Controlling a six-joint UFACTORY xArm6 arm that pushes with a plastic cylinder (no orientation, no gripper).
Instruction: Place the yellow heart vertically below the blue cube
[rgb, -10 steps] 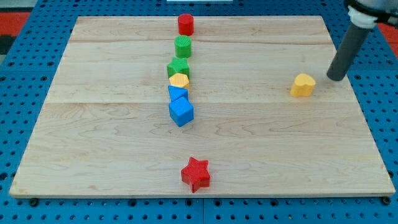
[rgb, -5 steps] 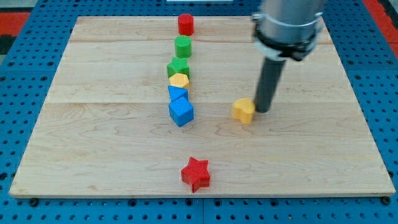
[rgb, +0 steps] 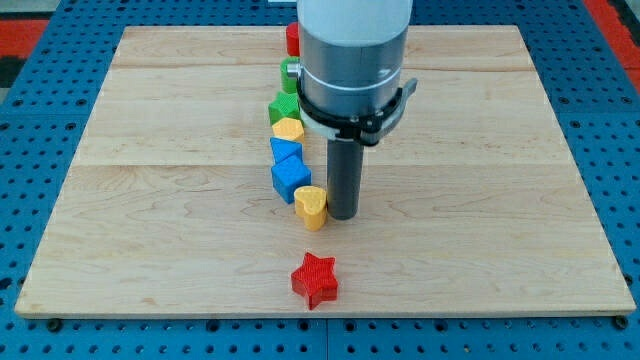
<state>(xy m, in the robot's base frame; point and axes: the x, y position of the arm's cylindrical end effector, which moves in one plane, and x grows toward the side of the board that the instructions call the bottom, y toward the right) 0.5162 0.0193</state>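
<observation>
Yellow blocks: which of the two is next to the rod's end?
The yellow heart, just left of my tip and below the blue cube. The yellow hexagon sits higher in the column.

arm enters from the view's top, near centre. wide grey cylindrical body, ringed at its lower edge by a dark collar with a clamp. straight dark rod descends from collar, upright. my tip (rgb: 343, 216) rests on the counter, slightly right of the view's centre.
</observation>
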